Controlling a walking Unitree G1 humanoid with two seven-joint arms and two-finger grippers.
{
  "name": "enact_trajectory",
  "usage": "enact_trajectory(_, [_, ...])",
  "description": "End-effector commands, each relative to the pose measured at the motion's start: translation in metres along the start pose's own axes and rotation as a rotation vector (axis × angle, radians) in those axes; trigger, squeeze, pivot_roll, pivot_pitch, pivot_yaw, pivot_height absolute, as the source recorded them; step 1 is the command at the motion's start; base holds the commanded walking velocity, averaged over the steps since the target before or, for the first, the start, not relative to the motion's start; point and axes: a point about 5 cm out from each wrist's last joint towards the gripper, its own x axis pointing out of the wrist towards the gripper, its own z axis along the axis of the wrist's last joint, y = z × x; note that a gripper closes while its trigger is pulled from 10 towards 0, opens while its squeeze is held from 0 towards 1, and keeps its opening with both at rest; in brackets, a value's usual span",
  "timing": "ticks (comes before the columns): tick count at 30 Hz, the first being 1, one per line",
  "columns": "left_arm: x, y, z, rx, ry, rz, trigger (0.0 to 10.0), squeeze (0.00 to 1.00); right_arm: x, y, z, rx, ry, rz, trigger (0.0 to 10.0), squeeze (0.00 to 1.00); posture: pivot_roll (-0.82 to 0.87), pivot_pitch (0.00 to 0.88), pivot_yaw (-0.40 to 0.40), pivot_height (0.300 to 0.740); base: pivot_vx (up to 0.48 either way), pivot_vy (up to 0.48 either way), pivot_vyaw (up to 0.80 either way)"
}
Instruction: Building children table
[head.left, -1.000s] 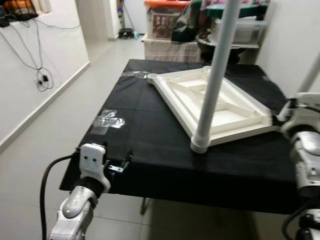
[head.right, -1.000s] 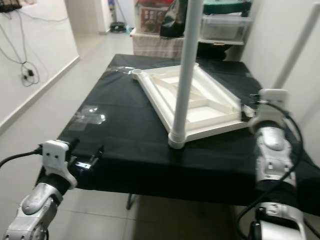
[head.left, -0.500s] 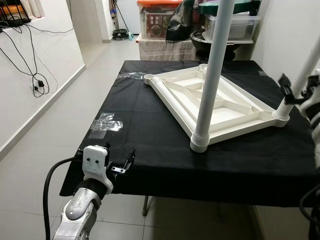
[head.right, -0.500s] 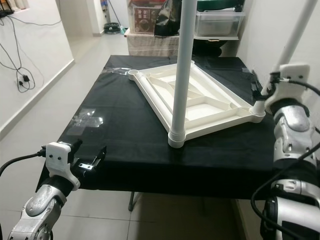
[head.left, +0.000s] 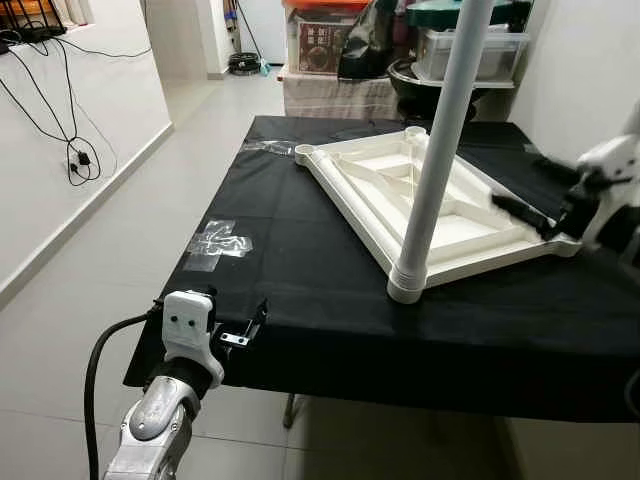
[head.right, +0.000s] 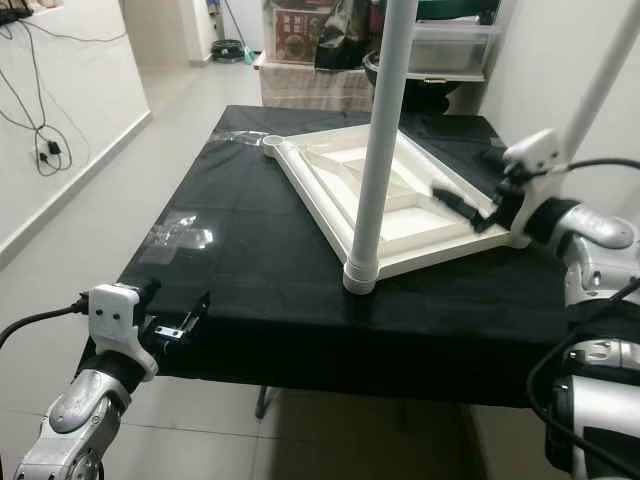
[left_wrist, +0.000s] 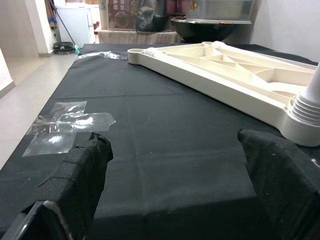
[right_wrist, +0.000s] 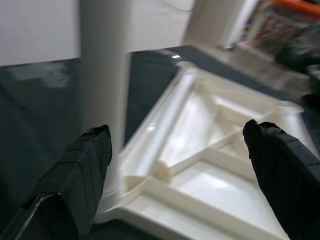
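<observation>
Black-covered table (head.left: 300, 250), carrying a white upturned tabletop (head.left: 420, 195) across its far right part. One white leg (head.left: 437, 150) upright in the near corner socket, another leg (head.right: 600, 75) at the right-edge corner. Right gripper (head.right: 470, 210) over the tabletop near that corner, jaws wide apart, holding nothing. Left gripper (head.left: 240, 330) at the near left edge, jaws spread, empty. Clear tape (head.left: 220, 240) near the left edge.

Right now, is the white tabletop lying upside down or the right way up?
Upside down. The tabletop lies on the black cloth with its ribbed underside facing up, and a white leg stands upright from its near corner socket.
</observation>
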Motion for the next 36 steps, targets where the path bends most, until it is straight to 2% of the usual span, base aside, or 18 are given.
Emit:
enact_trajectory(1, [-0.001, 0.001, 0.000, 0.003, 0.000, -0.007, 10.0, 0.00, 0.002, 0.003, -0.002, 0.009, 0.015, 0.058, 10.0, 0.00, 0.09, 0.000, -0.078, 0.740, 0.000, 0.000, 0.00])
enact_trajectory(2, [-0.001, 0.000, 0.000, 0.002, 0.000, -0.008, 10.0, 0.00, 0.005, 0.009, -0.003, 0.015, 0.018, 0.118, 10.0, 0.00, 0.09, 0.000, -0.077, 0.740, 0.000, 0.000, 0.00])
enact_trajectory(6, [0.001, -0.003, -0.001, 0.000, 0.001, -0.016, 10.0, 0.00, 0.015, 0.020, -0.008, 0.019, 0.020, 0.211, 10.0, 0.00, 0.09, 0.000, -0.078, 0.740, 0.000, 0.000, 0.00])
enact_trajectory(13, [0.001, -0.003, -0.001, 0.000, 0.002, -0.019, 10.0, 0.00, 0.032, 0.031, -0.013, 0.033, 0.007, 0.242, 10.0, 0.00, 0.10, 0.000, -0.081, 0.740, 0.000, 0.000, 0.00])
enact_trajectory(18, [0.001, -0.003, -0.001, 0.000, 0.001, -0.019, 10.0, 0.00, 0.041, 0.030, -0.010, 0.041, -0.008, 0.221, 10.0, 0.00, 0.10, 0.000, -0.085, 0.740, 0.000, 0.000, 0.00])
enact_trajectory(29, [-0.002, -0.003, -0.002, -0.001, 0.007, -0.007, 10.0, 0.00, 0.046, 0.029, -0.009, 0.046, 0.004, 0.197, 10.0, 0.00, 0.10, 0.000, -0.094, 0.740, 0.000, 0.000, 0.00])
enact_trajectory(36, [-0.001, -0.004, -0.002, -0.003, 0.006, -0.011, 10.0, 0.00, 0.051, 0.026, -0.004, 0.061, -0.037, 0.133, 10.0, 0.00, 0.10, 0.000, -0.092, 0.740, 0.000, 0.000, 0.00])
